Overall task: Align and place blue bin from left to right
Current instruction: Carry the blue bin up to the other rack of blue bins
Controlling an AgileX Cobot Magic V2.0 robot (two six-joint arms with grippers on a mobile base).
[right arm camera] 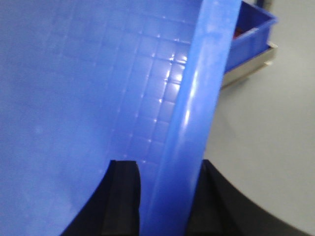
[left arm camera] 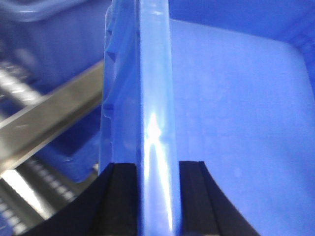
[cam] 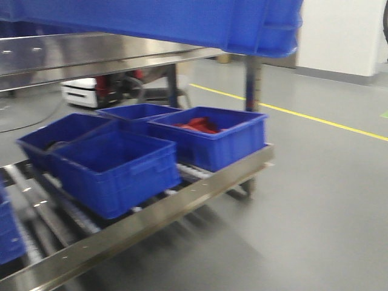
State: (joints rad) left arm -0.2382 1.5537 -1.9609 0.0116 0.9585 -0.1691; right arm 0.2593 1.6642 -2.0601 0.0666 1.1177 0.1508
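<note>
The blue bin [cam: 182, 21] hangs lifted across the top of the front view, above the steel rack. In the left wrist view its thick lipped rim [left arm camera: 155, 98] runs straight up between my black fingers, and my left gripper [left arm camera: 156, 167] is shut on it. The right wrist view shows the bin's gridded floor and its opposite rim [right arm camera: 197, 98], with my right gripper [right arm camera: 165, 164] shut on that rim. Neither gripper shows in the front view.
Five more blue bins sit on the low roller rack [cam: 182, 203]: a near one [cam: 115, 173], a left one [cam: 54, 139], one behind, one cut off at the left edge, and a right one [cam: 212, 142] holding red items. A steel shelf [cam: 91, 57] spans above. Grey floor with a yellow line [cam: 315, 118] lies to the right.
</note>
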